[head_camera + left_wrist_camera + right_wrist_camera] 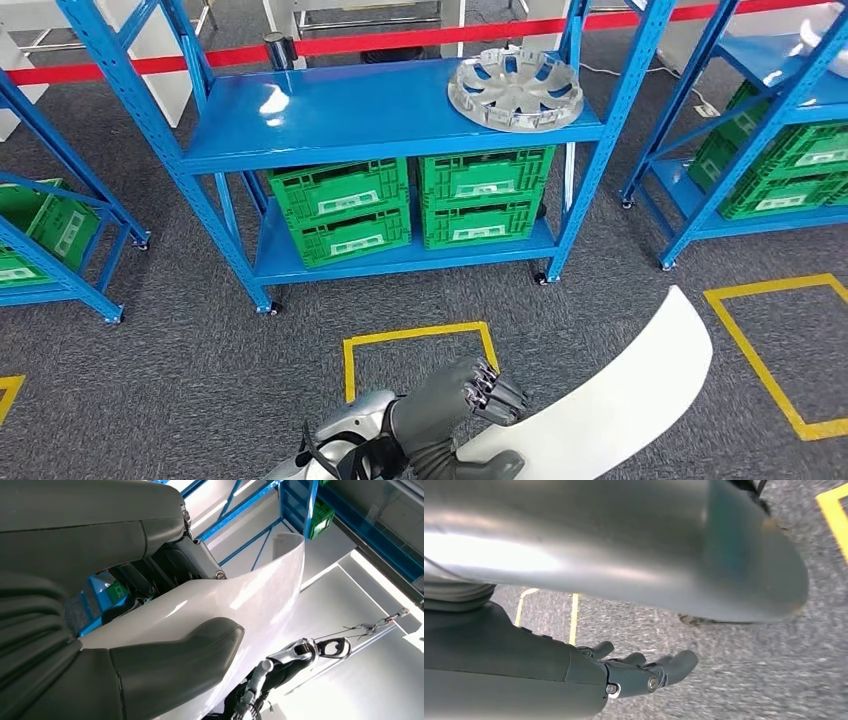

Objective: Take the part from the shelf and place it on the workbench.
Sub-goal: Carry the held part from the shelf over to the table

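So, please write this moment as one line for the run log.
left hand: grips white panel | right hand: holds nothing | hubcap: on blue shelf

A wheel cover [515,89] lies on the shelf's [330,115] right end, crates [412,205] below.

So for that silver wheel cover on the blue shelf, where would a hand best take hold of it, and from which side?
Probably by the outer rim nearest the robot. The wheel cover lies flat at the right front of the top shelf, its rim just above the shelf edge, so a hand coming from the front could pinch that rim. The blue post on its right crowds a sideways approach.
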